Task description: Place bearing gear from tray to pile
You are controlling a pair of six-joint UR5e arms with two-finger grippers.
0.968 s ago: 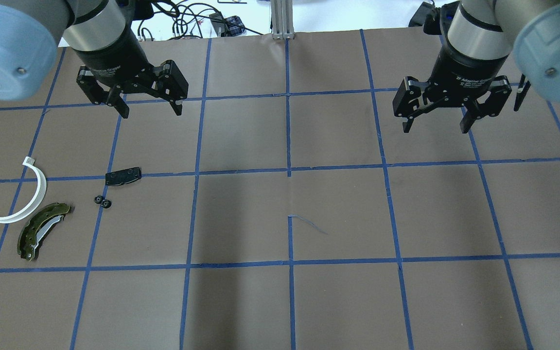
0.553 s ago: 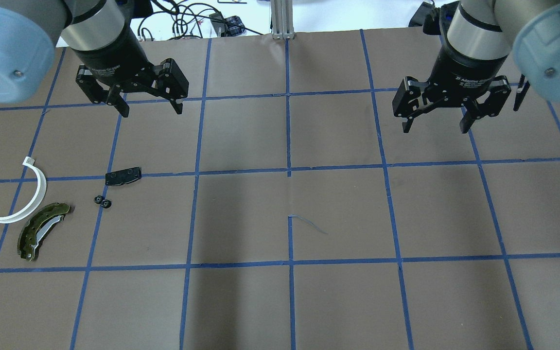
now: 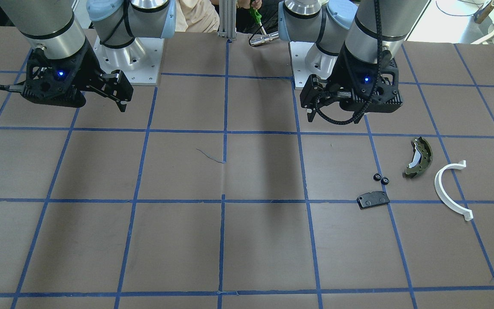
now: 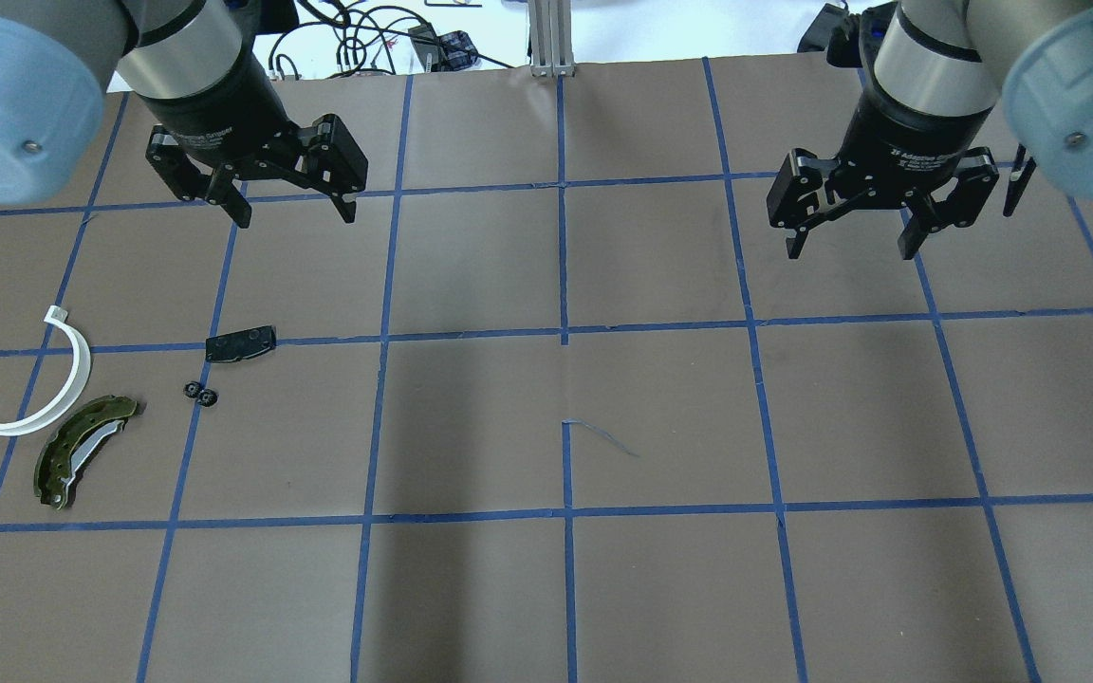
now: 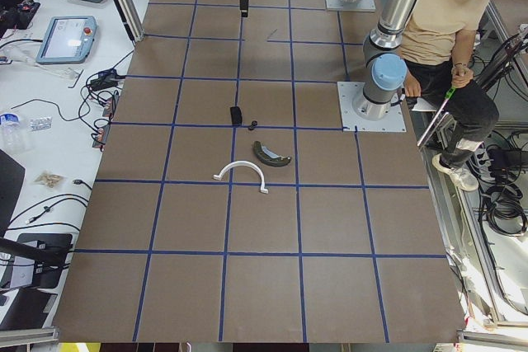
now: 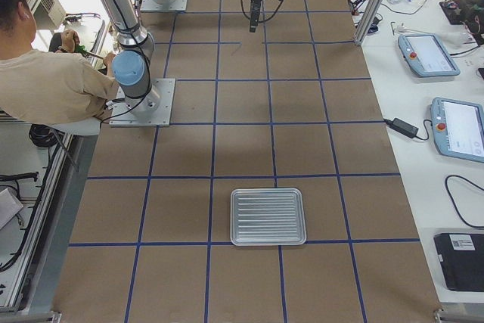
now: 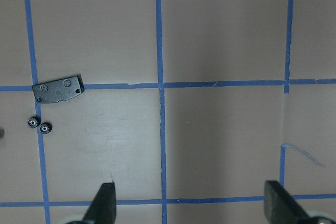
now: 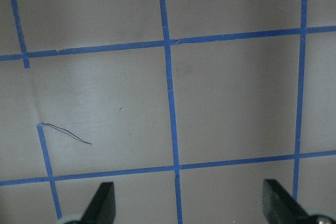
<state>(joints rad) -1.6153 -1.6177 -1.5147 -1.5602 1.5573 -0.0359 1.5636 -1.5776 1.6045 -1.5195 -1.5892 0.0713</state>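
Observation:
Two small black bearing gears lie side by side on the brown table, also seen in the front view and the left wrist view. Around them lies the pile: a flat black pad, an olive-green brake shoe and a white half-ring. My left gripper hangs open and empty above the table, behind the pile. My right gripper hangs open and empty at the far right. The ribbed metal tray shows only in the exterior right view, with nothing in it.
Blue tape lines grid the table. A loose strip of tape curls near the middle. A person sits behind the robot bases. Cables and tablets lie on the side bench.

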